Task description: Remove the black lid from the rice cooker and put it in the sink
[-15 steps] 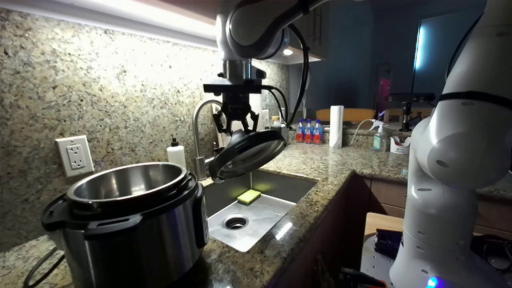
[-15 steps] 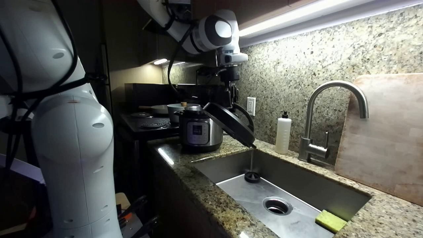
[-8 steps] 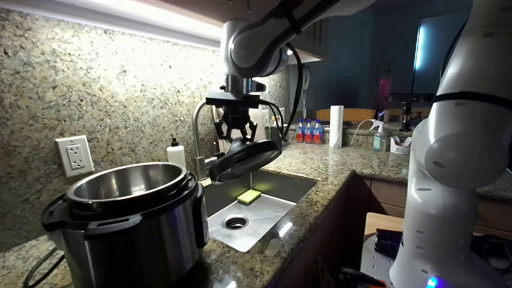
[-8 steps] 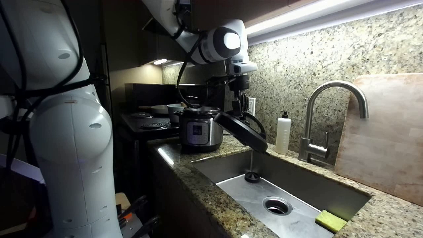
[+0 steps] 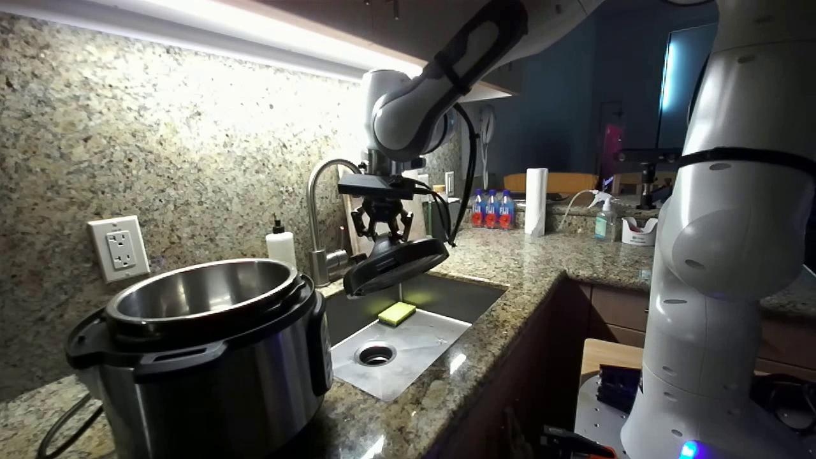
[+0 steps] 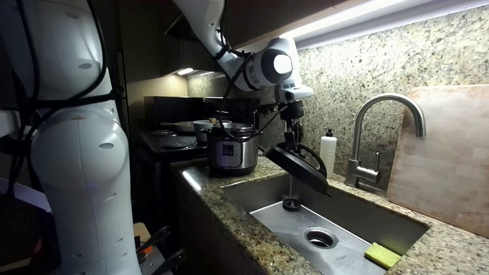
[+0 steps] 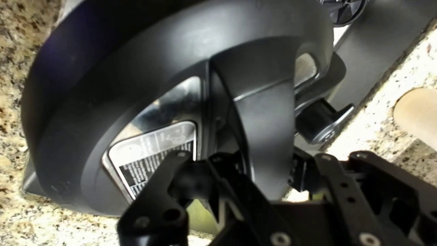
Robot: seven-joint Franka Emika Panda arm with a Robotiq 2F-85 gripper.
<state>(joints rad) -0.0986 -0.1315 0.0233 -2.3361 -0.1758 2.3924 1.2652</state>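
Standing at the left in an exterior view, the cooker (image 5: 217, 382) is uncovered on the worktop (image 5: 523, 255). Next come the bottle (image 5: 281, 247) and the tap (image 5: 320, 268), both by the wall (image 5: 191, 159). Right of these, the hand (image 5: 386, 236) is clenched on the handle (image 7: 269, 133) of the lid (image 5: 396, 264), fingers (image 7: 302, 172) parted only by the handle's thickness; nothing else is held. The lid hangs directly beneath, tilted in both exterior views: low edge on the wall side, high edge toward the worktop's front. The handle's length runs between the fingers in the wrist view.

Last, the sink (image 5: 424, 347). The lid is above its cooker end, not yet lowered in; the wrist view shows worktop beyond the lid's left edge and sink at upper right, so the lid appears to overlap the rim. Judgement: the move calls for carrying the lid farther from the cooker as it comes down; otherwise the low edge may catch the rim.
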